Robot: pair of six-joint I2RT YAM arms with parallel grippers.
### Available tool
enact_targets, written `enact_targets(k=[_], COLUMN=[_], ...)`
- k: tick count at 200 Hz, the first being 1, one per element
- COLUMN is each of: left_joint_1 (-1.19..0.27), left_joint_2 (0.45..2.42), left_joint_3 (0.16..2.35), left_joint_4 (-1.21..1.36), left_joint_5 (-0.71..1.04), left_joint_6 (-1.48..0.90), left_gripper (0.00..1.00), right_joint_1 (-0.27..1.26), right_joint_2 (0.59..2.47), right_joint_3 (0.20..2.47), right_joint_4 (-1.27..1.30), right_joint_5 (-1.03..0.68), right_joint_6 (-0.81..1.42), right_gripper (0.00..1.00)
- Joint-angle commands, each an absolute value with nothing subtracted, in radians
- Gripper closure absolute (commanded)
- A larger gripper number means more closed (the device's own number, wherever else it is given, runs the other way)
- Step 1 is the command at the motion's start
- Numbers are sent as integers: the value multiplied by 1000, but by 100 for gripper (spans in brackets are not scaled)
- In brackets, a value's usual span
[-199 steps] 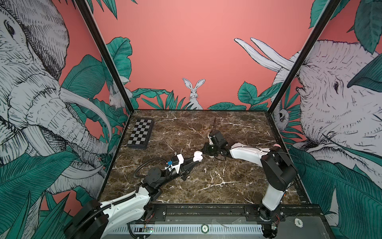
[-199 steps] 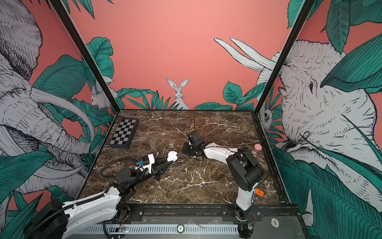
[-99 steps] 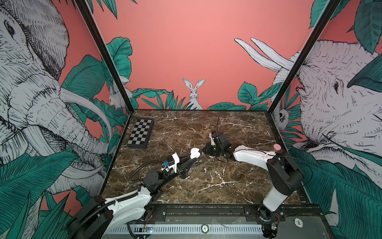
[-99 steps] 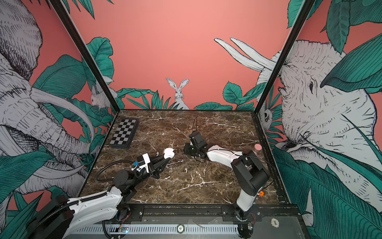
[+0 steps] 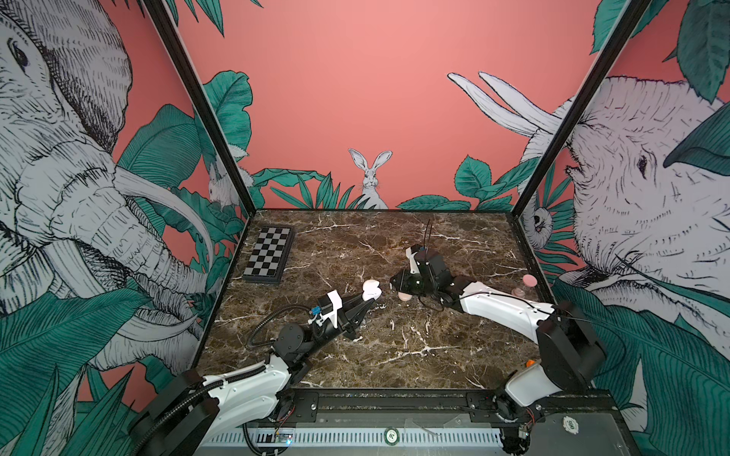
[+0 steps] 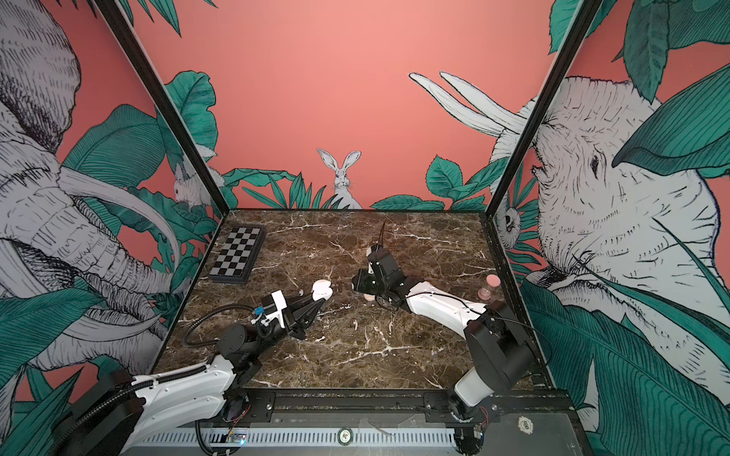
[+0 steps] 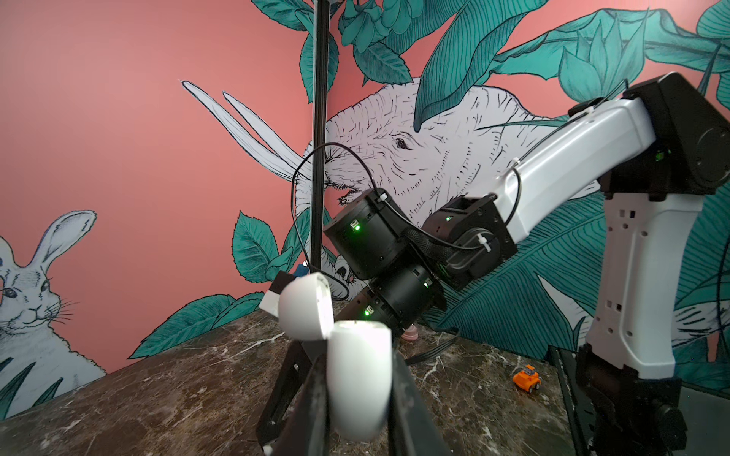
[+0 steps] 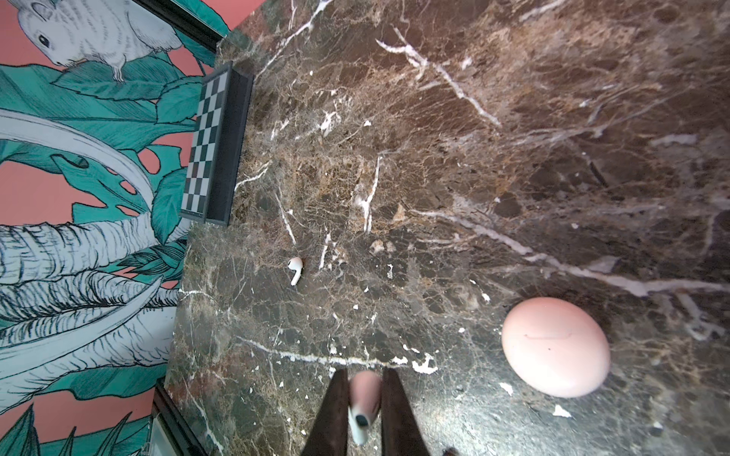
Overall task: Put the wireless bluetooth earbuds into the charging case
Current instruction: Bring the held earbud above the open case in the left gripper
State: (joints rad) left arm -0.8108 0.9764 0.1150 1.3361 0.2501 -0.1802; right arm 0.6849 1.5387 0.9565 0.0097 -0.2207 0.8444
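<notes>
Over brown marble tabletop, clamping white rounded plastic charging case, lid flipped open, in left hand near pale pink oval case, likely to meet right hand close by it, pinched shut on small whitish stemmed earbud; leaving second white earbud well apart from it.

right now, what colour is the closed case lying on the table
Pale pink; the case shows best in the right wrist view.
</notes>
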Motion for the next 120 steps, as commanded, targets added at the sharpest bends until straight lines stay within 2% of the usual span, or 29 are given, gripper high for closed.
enact_targets(k=[1,120], left_joint_1=[-813,-813], left_joint_2=[979,994], left_joint_3=[111,115], left_joint_4=[1390,1364], left_joint_5=[238,217], left_joint_6=[-205,-200], left_gripper=[100,100], right_joint_1=[681,681], right_joint_2=[1503,1424], right_joint_3=[948,943], right_joint_4=[21,12], right_joint_5=[-201,-188], right_joint_6=[828,821], right_gripper=[87,87])
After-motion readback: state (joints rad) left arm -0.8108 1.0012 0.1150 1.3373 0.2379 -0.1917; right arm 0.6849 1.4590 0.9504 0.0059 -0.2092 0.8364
